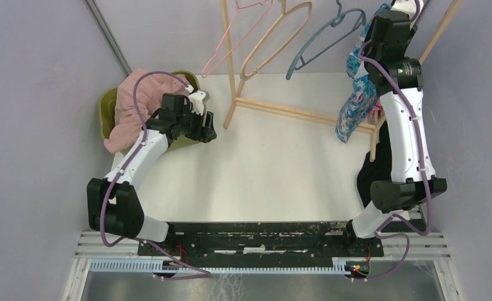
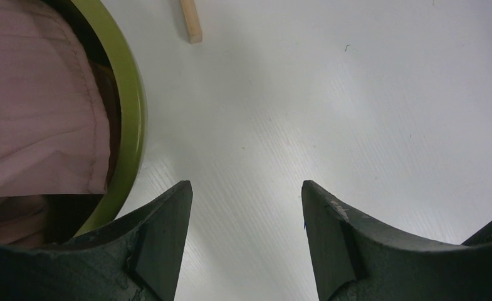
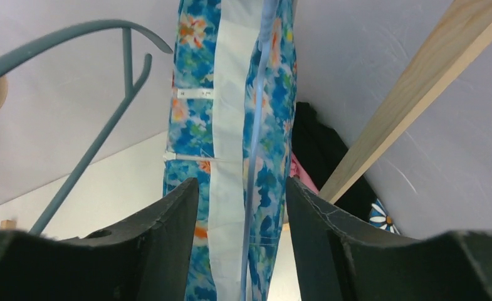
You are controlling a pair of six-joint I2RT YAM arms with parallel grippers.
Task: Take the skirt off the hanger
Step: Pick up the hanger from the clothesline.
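The skirt (image 1: 358,100) is blue floral fabric with a white lining, hanging at the right end of the wooden rack. In the right wrist view the skirt (image 3: 230,125) hangs straight down between my right gripper's (image 3: 241,185) fingers. Those jaws are part open and closing, with the cloth filling the space between them. A thin pale-blue strip (image 3: 254,157) runs down inside the folds. The hanger that carries the skirt is hidden. My left gripper (image 1: 209,125) hovers low over the white table, open and empty (image 2: 246,185), beside a green basket.
The green basket (image 2: 130,119) holds a pink garment (image 1: 130,106). The wooden rack (image 1: 293,110) carries bare pink (image 1: 230,37), beige (image 1: 274,37) and grey-blue (image 3: 93,144) hangers. A slanted rack post (image 3: 418,94) and dark clothing (image 1: 381,150) are right of the skirt.
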